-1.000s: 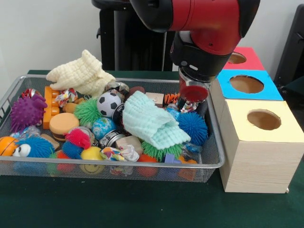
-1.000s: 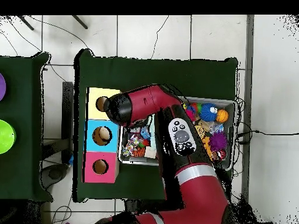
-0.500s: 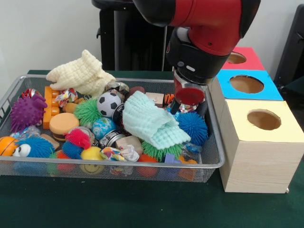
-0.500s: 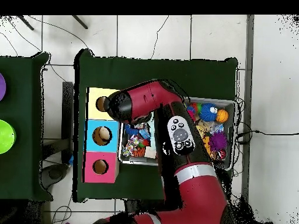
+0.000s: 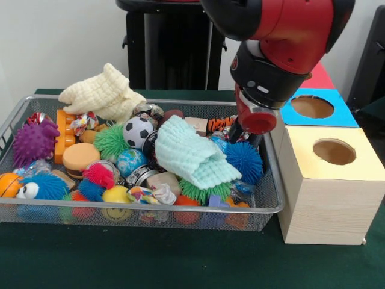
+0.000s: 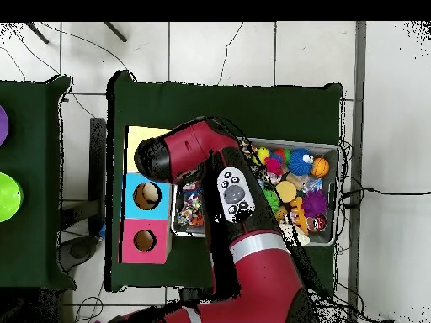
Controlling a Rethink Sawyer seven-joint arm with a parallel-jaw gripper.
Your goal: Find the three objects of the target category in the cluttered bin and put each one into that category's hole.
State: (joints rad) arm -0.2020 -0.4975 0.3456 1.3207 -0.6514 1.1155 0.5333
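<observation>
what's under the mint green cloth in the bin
A green spiky ball pokes out below the cloth, and a blue spiky ball sits beside it. Whatever lies beneath the cloth's middle is covered.

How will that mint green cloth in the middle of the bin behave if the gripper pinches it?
The mint green cloth lies crumpled in soft folds, so it is probably floppy and light, likely to drape. It rests over the green spiky ball, which may shift when it lifts.

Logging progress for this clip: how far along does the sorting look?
Nothing shows as done: the yellow box's hole looks empty from the front. The gripper hangs over the bin's right end beside the blue spiky ball; whether it holds anything cannot be told. The bin remains packed, so most sorting looks left.
</observation>
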